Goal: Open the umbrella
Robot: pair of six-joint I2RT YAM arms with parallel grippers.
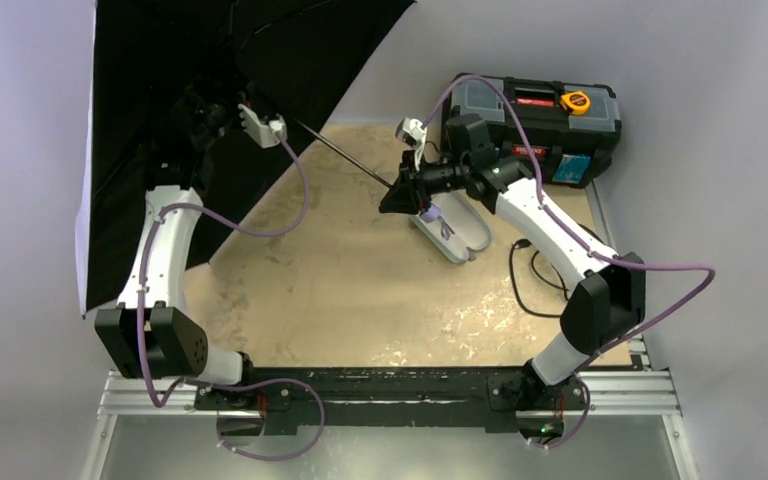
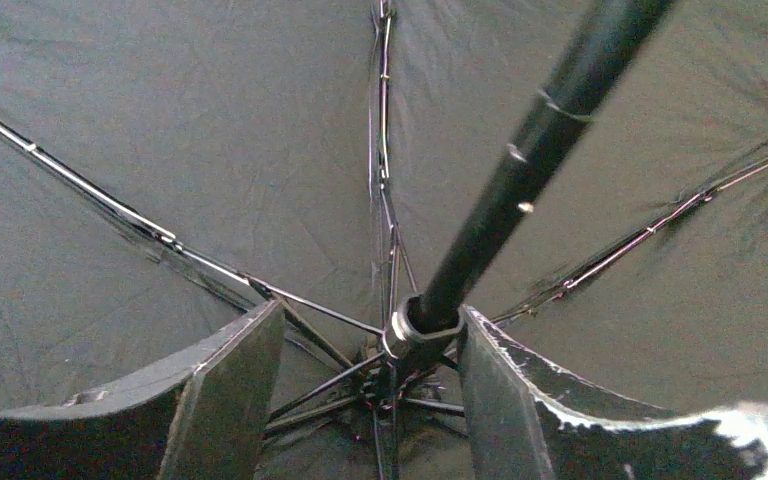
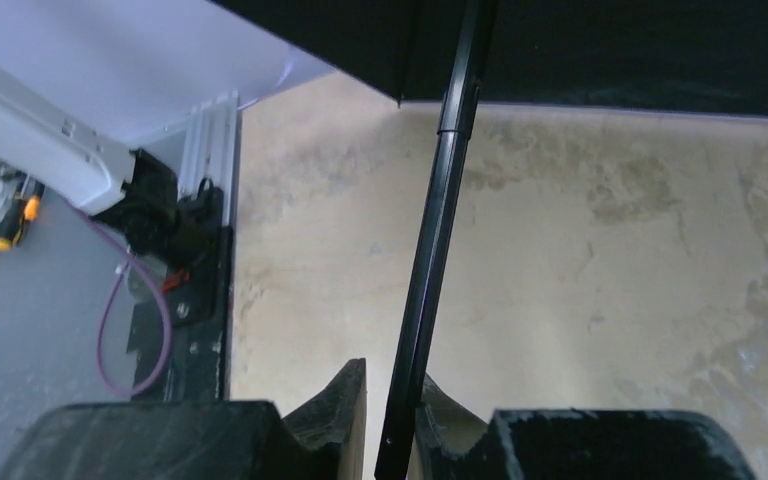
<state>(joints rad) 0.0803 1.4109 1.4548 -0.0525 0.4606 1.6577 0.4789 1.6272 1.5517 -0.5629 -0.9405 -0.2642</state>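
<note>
The umbrella [image 1: 210, 60] lies spread wide over the tabletop's [image 1: 360, 290] far-left corner, seemingly open, with the right pincer [image 3: 392, 385] clamping its shaft [image 3: 440, 200] and the left pincer [image 2: 370, 315] parted around the runner [image 2: 415, 330].

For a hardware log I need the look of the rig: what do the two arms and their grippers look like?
The left arm and right arm share one build: curved white link shells between blocky black joint housings, with a purple cable looping along each. The left gripper and right gripper each have two broad black wedge-shaped fingers with scuffed edges.
</note>
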